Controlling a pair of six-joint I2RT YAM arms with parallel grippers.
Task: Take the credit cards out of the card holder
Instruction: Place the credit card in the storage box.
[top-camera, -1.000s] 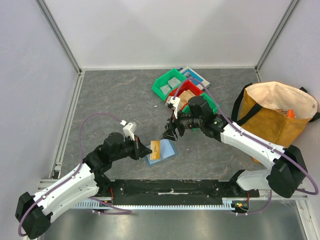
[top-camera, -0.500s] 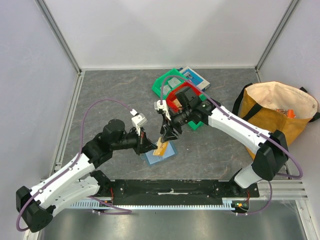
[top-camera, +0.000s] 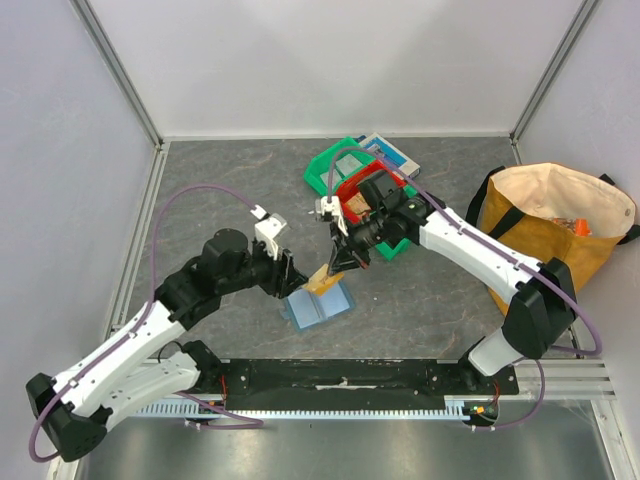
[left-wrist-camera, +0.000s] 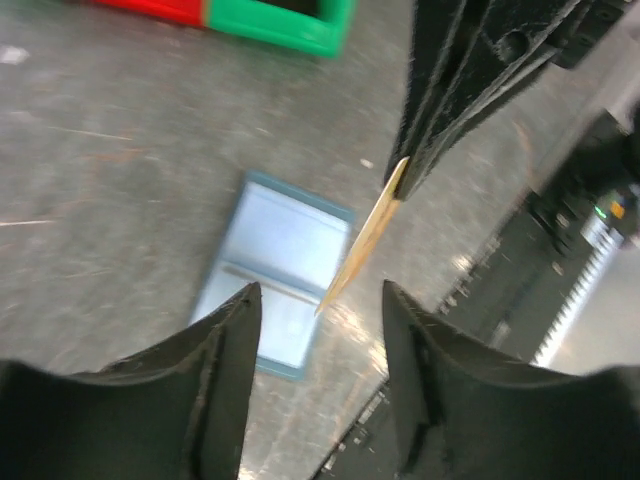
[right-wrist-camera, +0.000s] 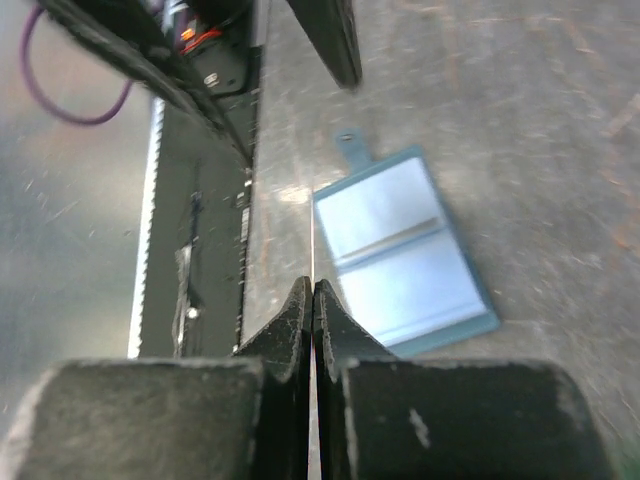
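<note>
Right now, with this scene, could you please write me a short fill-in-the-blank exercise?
1. The right hand pinches one tan ___.
2. The left hand holds ___.
3. The card holder lies flat on the table, its two halves spread ___.
Missing words: card, nothing, open.

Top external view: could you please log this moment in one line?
right gripper: shut on thin tan card | left gripper: open, empty | slate-blue bifold card holder: lying open
</note>
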